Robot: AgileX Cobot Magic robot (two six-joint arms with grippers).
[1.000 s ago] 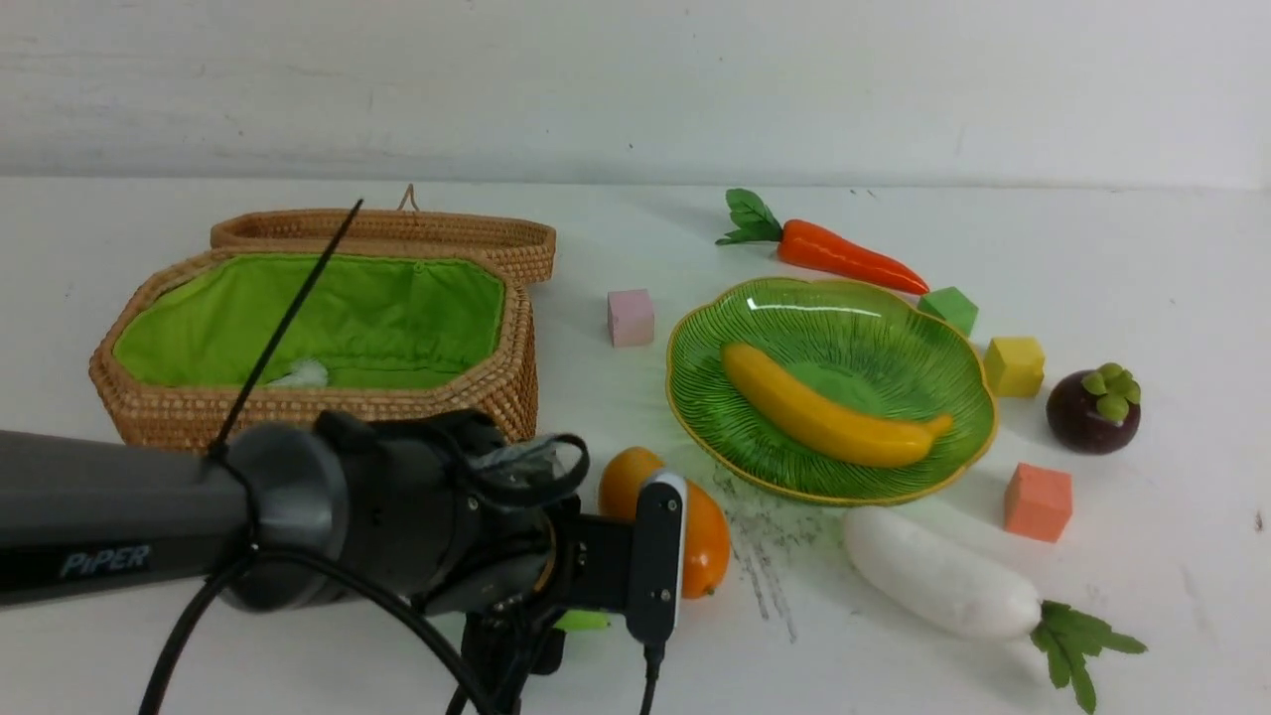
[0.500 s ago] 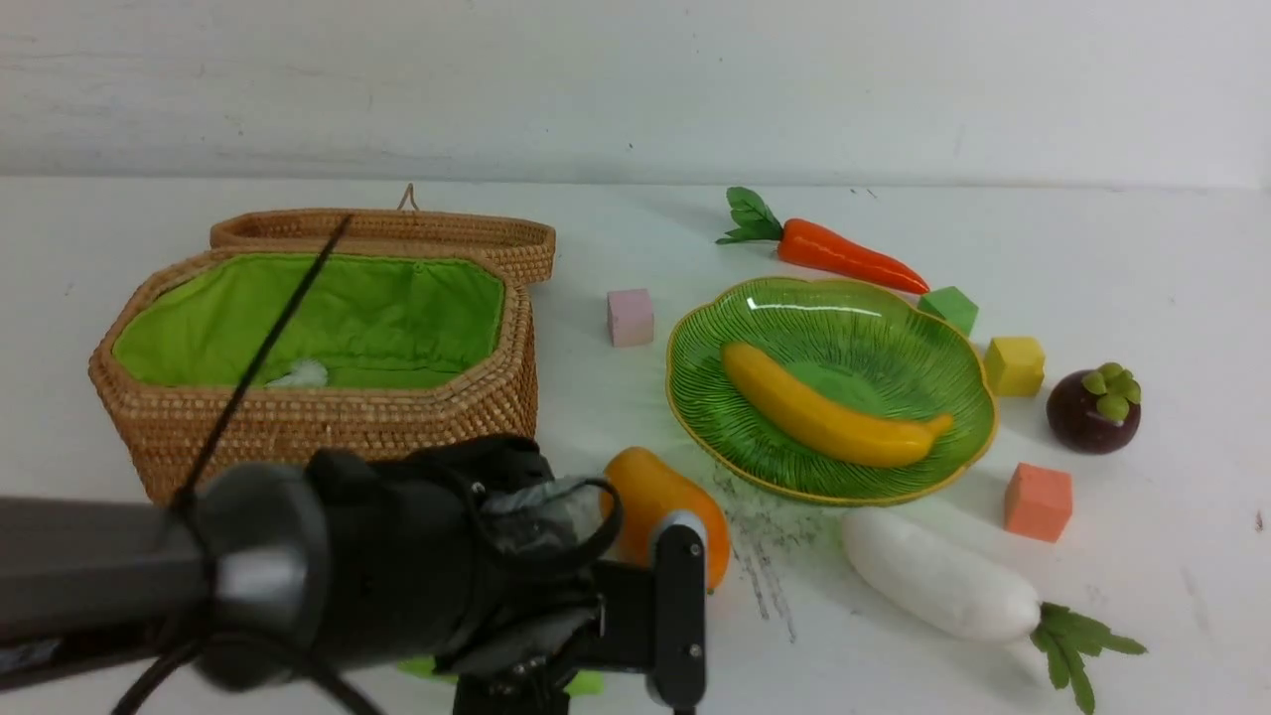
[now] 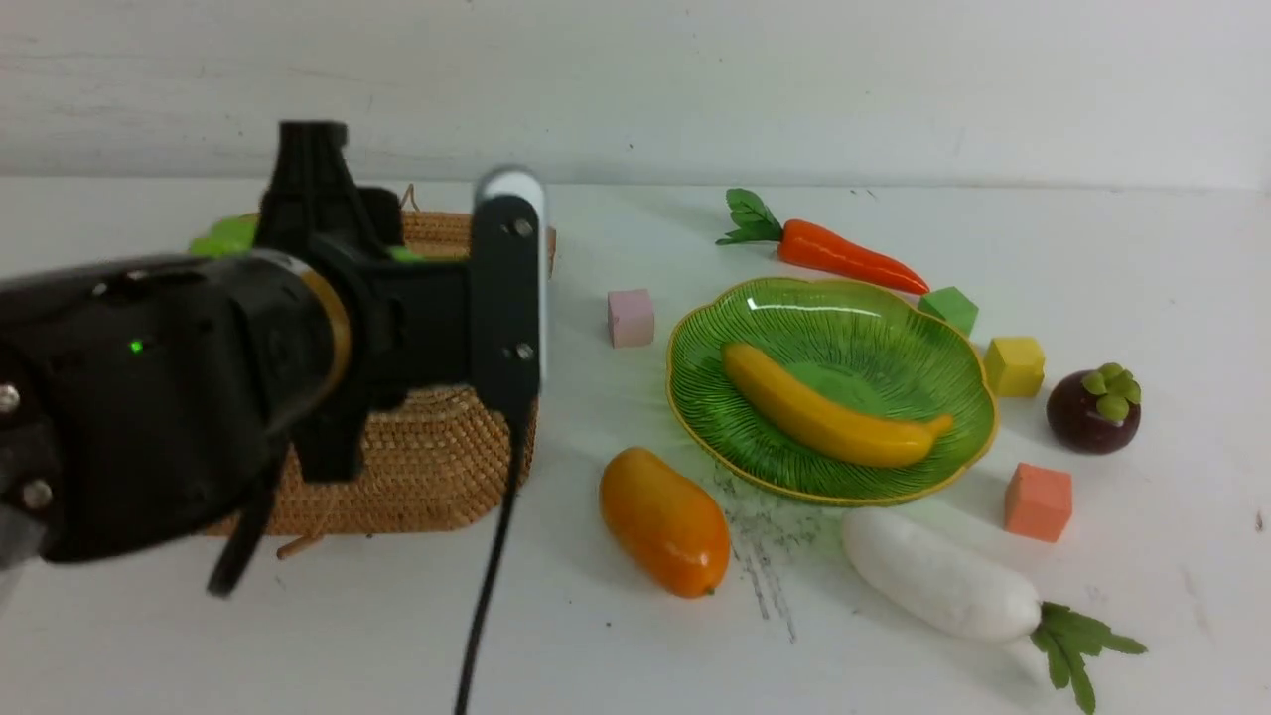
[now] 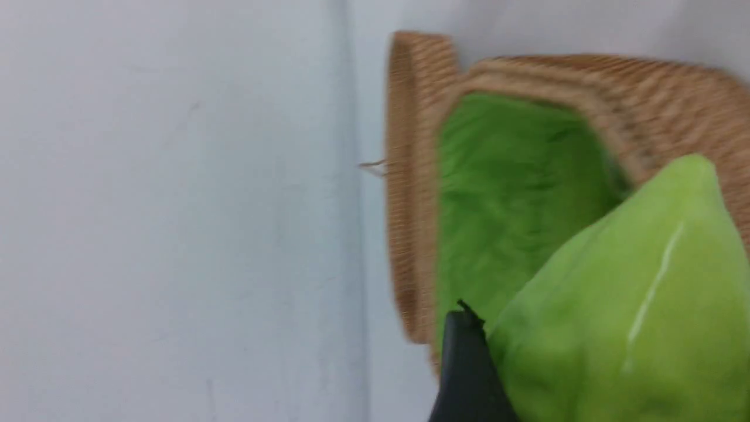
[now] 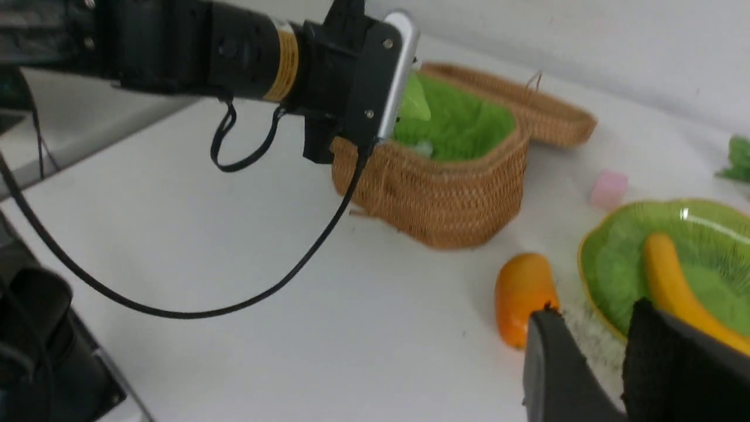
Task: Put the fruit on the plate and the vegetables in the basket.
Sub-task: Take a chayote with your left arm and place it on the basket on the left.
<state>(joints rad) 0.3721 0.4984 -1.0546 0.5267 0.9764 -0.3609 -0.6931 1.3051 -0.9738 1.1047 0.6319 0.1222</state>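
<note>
1. Front view: the left hand (image 3: 316,214) is up over the large brown woven wicker basket (image 3: 437,467), clenched on the ridged light-green gourd (image 3: 220,236). Green peeks out on either side of the black fingers, and the arm hides most of the basket's mouth. To the right, the long yellow banana (image 3: 824,412) lies in the glossy green ribbed plate with the yellow rim (image 3: 685,397). The orange-yellow oval mango (image 3: 663,521) sits on the white surface (image 3: 1142,248) between basket and plate, well apart from that hand. The long white radish with green leaves (image 3: 938,576) lies in front of the plate and the orange carrot with green leaves (image 3: 844,253) behind it. The dark purple mangosteen (image 3: 1092,409) is out to the right. Dark scuff marks (image 3: 765,556) streak the surface at the plate's near rim, and a plain white wall (image 3: 635,79) stands behind.
2. Left wrist view, blurred: the gourd presses against one black finger (image 4: 466,375) and hangs over the basket's bright green cloth lining (image 4: 510,199).
3. Right wrist view: the right hand (image 5: 595,328) is high over the surface, fingers parted, released. The mango is in view below one fingertip, and the plate and banana are below the other. Across the surface, the gourd hangs above the lining, and the wicker lid (image 5: 527,111) lies open behind the basket.
</note>
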